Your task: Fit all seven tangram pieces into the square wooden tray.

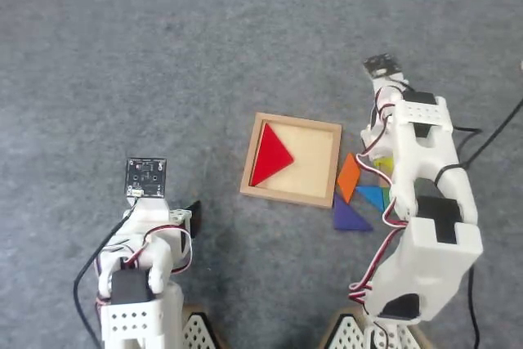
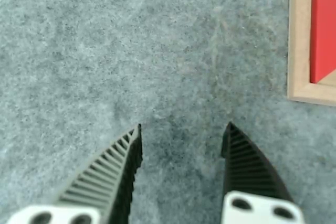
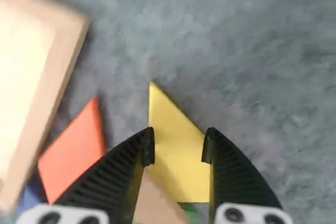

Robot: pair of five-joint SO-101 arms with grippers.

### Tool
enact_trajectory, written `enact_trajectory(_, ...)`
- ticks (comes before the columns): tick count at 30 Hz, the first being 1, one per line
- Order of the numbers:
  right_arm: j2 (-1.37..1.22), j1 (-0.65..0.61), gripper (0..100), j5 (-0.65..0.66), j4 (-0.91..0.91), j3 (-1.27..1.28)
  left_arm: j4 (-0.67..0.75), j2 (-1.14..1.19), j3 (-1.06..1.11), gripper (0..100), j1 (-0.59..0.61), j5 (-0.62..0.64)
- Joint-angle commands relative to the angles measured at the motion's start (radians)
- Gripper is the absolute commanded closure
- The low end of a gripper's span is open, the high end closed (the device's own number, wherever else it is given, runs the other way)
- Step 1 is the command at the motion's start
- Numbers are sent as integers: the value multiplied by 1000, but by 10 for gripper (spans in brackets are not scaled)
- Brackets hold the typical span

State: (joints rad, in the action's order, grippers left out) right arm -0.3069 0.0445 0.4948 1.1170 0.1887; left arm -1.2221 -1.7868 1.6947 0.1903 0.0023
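Observation:
The square wooden tray (image 1: pixel 325 130) lies mid-table with a red triangle (image 1: pixel 268 155) in its left half. Just right of it lie an orange piece (image 1: pixel 349 177), a blue piece (image 1: pixel 372 195) and a purple triangle (image 1: pixel 349 217). In the right wrist view my right gripper (image 3: pixel 177 141) is open, low over a yellow triangle (image 3: pixel 173 129) that shows between its fingers. The orange piece (image 3: pixel 73 150) is beside it, with a tan piece (image 3: pixel 157 203) and a green sliver (image 3: pixel 186 208) under the jaws. My left gripper (image 2: pixel 184 135) is open over bare mat, left of the tray's corner (image 2: pixel 299 77).
A grey felt mat (image 1: pixel 163 79) covers the table. The right arm (image 1: pixel 417 169) hangs over the loose pieces and hides some of them in the high view. The left arm (image 1: pixel 143 259) stands at the front left, away from the tray.

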Motion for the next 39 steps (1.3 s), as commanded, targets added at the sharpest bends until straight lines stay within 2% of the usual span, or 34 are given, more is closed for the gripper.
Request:
enact_trajectory(1, 13, -4, 757, 241, 108, -44, 21, -11, -12, 760, 5, 11)
enact_trajectory(3, 18, 1, 722, 338, 156, -48, 21, -11, -12, 760, 5, 11)
enact_trajectory(10, 91, 76, 707, 509, 206, -15, 21, -11, -12, 760, 5, 11)
enact_trajectory(14, 114, 120, 706, 658, 160, 69, 21, -11, -12, 760, 5, 11)
enact_trajectory(18, 65, 116, 706, 624, 54, 92, 21, -11, -12, 760, 5, 11)
enact_trajectory(24, 5, 30, 706, 608, 47, 91, 21, -11, -12, 760, 5, 11)
enact_trajectory(29, 12, 5, 706, 508, -31, 89, 21, -11, -12, 760, 5, 11)
enact_trajectory(35, 13, -36, 706, 425, -36, 89, 21, -11, -12, 760, 5, 11)
enact_trajectory(39, 8, -61, 710, 290, -51, 80, 21, -11, -12, 760, 5, 11)
